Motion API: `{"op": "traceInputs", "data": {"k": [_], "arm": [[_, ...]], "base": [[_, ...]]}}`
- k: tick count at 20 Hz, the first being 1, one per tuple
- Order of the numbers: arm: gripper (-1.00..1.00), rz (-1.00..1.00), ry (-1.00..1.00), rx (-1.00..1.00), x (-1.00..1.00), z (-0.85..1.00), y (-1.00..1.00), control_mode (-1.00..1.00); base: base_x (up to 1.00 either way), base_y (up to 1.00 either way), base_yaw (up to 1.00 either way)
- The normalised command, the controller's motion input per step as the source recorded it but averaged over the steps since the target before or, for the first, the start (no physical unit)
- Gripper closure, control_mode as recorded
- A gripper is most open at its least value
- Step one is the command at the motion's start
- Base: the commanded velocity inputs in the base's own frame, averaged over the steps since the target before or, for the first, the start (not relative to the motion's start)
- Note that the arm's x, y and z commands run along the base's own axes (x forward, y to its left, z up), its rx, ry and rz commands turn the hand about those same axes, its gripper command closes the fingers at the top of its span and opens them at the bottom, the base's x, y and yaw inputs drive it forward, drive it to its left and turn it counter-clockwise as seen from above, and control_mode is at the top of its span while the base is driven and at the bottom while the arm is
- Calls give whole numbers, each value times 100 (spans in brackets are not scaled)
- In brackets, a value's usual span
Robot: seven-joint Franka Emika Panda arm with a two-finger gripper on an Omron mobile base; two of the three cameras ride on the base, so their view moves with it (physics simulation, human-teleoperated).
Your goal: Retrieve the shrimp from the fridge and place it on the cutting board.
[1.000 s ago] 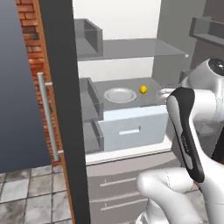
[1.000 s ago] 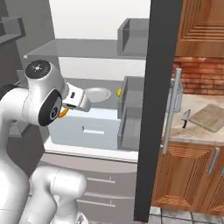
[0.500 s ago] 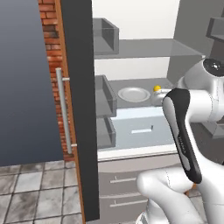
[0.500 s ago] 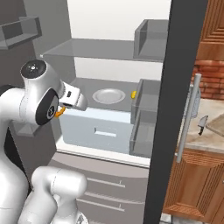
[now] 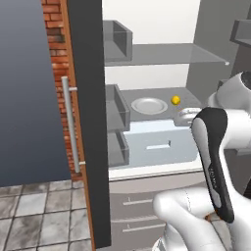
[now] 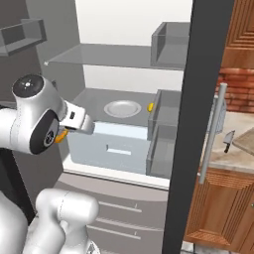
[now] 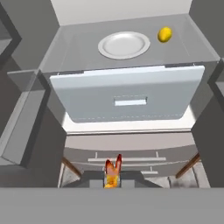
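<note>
The hand, withdrawn in front of the open fridge, grips the shrimp between nearly closed fingertips. Risk: the tiny morsel may slip free, or the arm may clip the fridge door swinging toward the cutting board on the counter.

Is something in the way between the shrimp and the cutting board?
Yes. The fridge's open door stands edge-on between them. The shrimp sits in the hand on the fridge side, and the cutting board lies on the counter beyond the door.
</note>
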Motion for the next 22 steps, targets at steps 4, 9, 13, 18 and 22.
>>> {"op": "traceInputs", "data": {"k": [4, 9, 13, 18, 22], "arm": [[100, 6, 0, 0, -100, -15, 0, -100], [100, 0, 0, 0, -60, -9, 0, 100], [100, 0, 0, 0, 0, 0, 0, 100], [100, 0, 0, 0, 0, 0, 0, 100], [100, 0, 0, 0, 0, 0, 0, 100]], "base": [[0, 0, 0], [-40, -1, -1], [-98, -8, -49], [-76, 0, -78], [-52, 6, -90]]}}
